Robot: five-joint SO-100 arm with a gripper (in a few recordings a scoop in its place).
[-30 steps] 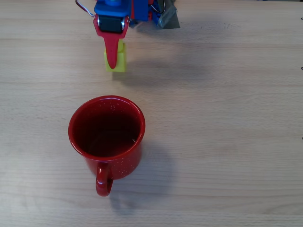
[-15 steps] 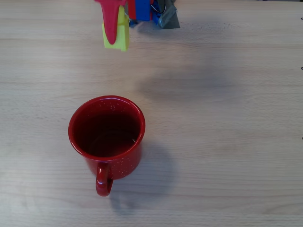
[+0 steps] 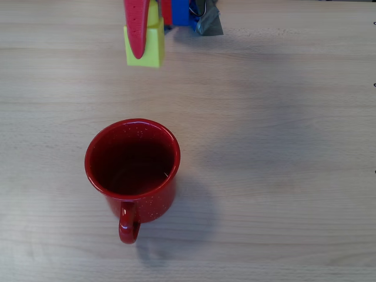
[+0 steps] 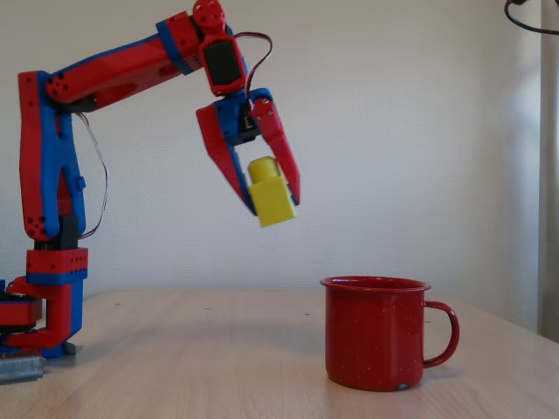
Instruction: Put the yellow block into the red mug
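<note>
My gripper (image 4: 272, 205) clamps the yellow block (image 4: 271, 197) high over the wooden table (image 3: 282, 117), nothing between it and the red mug (image 4: 374, 330).

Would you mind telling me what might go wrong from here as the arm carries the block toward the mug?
The yellow block sits tilted between the fingers of the gripper, held high above the table, so it might slip out and bounce away. It is also not yet over the red mug; released early, it would likely land short of the rim or glance off it.
</note>
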